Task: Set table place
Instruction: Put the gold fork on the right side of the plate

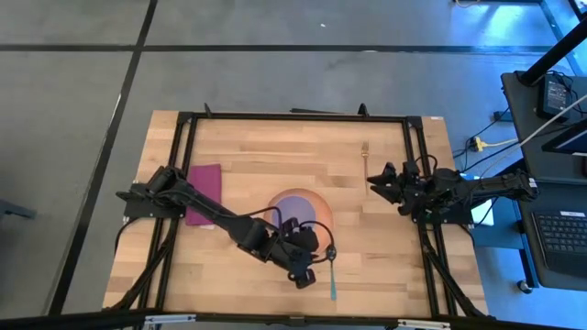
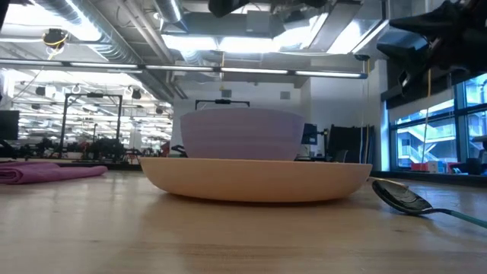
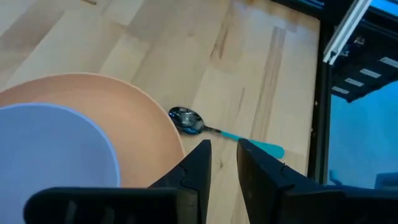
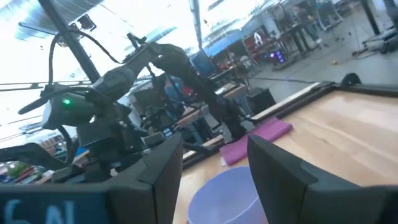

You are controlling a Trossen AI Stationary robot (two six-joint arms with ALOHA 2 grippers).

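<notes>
Spoon (image 2: 415, 199) lies on counter (image 1: 385, 247) just beside plate (image 2: 259, 179) holding bowl (image 2: 242, 135). Left pincer (image 3: 224, 163) hovers above spoon, slightly open, empty. Right pincer (image 4: 214, 162) open near fork (image 1: 366, 154).

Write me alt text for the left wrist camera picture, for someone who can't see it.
A lavender bowl sits in a peach-orange plate on a light wood table, with a teal-handled spoon lying on the wood just beside the plate's rim. The left gripper hangs above the spoon's handle, its two dark fingers slightly apart and holding nothing.
</notes>
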